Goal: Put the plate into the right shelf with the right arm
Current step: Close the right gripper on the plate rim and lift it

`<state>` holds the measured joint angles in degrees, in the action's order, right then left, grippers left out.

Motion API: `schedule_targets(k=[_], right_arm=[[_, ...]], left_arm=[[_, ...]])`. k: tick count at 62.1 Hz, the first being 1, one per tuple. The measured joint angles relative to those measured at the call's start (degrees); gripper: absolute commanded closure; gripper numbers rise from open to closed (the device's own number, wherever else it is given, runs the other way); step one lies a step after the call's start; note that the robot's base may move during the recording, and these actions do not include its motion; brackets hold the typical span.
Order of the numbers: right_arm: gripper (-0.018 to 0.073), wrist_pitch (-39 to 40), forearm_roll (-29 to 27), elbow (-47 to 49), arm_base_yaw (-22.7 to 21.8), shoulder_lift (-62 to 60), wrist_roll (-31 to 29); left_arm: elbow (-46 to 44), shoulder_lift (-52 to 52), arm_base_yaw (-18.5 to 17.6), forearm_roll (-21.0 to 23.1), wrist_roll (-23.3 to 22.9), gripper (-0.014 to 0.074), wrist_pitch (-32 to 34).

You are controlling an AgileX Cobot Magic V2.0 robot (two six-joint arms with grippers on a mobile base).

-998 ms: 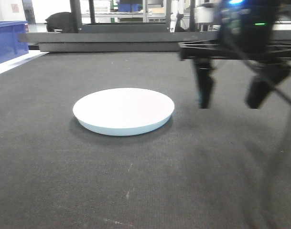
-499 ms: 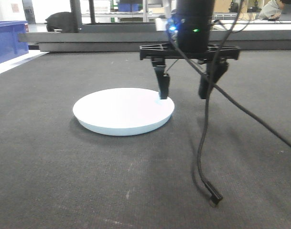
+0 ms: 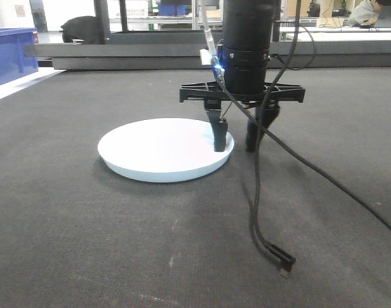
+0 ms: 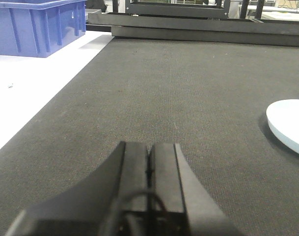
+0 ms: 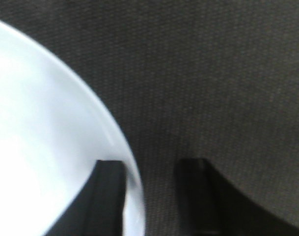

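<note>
Right black gripper [image 3: 235, 145] stood open, straddling the rim of the plain white round plate [image 3: 160, 146] lying flat on the dark woven mat [image 3: 86, 244]: one finger over, one outside, apparently for an edge pinch. Left gripper [image 4: 149, 162] was closed, empty, well apart.

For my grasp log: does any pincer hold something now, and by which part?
Nothing is held. The right pincer stands open astride the rim of the plate; the left pincer is shut, empty.
</note>
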<state>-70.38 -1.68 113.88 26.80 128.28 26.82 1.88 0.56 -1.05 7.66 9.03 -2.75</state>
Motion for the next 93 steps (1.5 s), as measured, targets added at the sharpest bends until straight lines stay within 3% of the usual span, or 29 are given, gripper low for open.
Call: schedule_targets(k=[7, 22, 41, 57, 75, 93], right_arm=[[0.0507, 0.0, -0.5, 0.0, 0.1, 0.0, 0.0], [0.0503, 0.0, -1.5, 0.1, 0.1, -2.7, -0.9], [0.0503, -0.5, 0.6, -0.4, 0.1, -11.4, -9.9], [0.0503, 0.8, 1.0, -9.8, -0.1, -21.3, -13.8], [0.0503, 24.0, 1.7, -35.8, -3.8, -39.3, -15.8], [0.0503, 48.7, 1.7, -62.9, -14.4, -61.1, -18.5]], left_arm=[[0.0, 0.0, 0.0, 0.0, 0.0, 0.0724, 0.0], [0.0, 0.0, 0.0, 0.0, 0.0, 0.0724, 0.0], [0.0, 0.0, 0.0, 0.0, 0.0, 0.0724, 0.0], [0.0, 0.0, 0.0, 0.0, 0.0, 0.0724, 0.0], [0.0, 0.0, 0.0, 0.0, 0.0, 0.0724, 0.0], [0.0, 0.0, 0.0, 0.0, 0.0, 0.0724, 0.0]])
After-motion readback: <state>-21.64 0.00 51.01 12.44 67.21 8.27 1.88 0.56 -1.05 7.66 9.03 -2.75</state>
